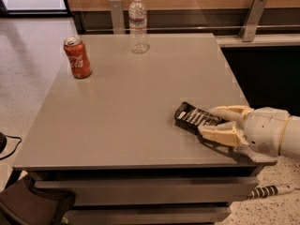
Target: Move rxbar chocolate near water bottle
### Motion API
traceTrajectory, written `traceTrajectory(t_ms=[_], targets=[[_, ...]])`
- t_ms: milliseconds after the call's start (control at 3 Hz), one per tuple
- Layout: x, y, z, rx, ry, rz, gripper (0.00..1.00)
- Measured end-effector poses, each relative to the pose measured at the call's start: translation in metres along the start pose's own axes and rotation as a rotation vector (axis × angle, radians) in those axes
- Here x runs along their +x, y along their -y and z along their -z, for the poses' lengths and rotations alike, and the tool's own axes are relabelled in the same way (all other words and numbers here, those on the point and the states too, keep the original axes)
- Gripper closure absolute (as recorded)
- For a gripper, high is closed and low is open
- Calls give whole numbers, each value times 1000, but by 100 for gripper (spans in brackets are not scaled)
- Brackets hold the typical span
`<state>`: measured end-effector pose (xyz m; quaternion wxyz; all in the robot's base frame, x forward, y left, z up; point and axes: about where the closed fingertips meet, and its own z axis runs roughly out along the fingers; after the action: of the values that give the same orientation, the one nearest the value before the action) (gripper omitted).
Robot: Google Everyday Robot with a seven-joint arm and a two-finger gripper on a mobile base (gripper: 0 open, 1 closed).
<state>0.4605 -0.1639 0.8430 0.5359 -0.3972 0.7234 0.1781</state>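
The rxbar chocolate [189, 116], a flat black wrapper with white lettering, is held just above the grey table [140, 102] near its front right corner. My gripper [207, 121] reaches in from the right. Its two cream fingers [220, 133] close on the bar's right end, one along each long edge, and the bar is being lifted off the tabletop. The water bottle [138, 24], clear with a white cap, stands upright at the table's back edge, far from the bar.
A red soda can [77, 57] stands upright at the back left of the table. A wooden wall with metal brackets [252, 17] runs behind the table. A dark bag [33, 205] sits on the floor at the front left.
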Motion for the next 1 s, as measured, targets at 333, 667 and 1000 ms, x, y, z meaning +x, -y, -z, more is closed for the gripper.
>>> traceTrajectory(t_ms=[333,667,1000], targets=[[-32,4,20,55,-34,73,100],[-58,15,32,105,-106,128,100],[-94,43,44,175,-178,190,100]])
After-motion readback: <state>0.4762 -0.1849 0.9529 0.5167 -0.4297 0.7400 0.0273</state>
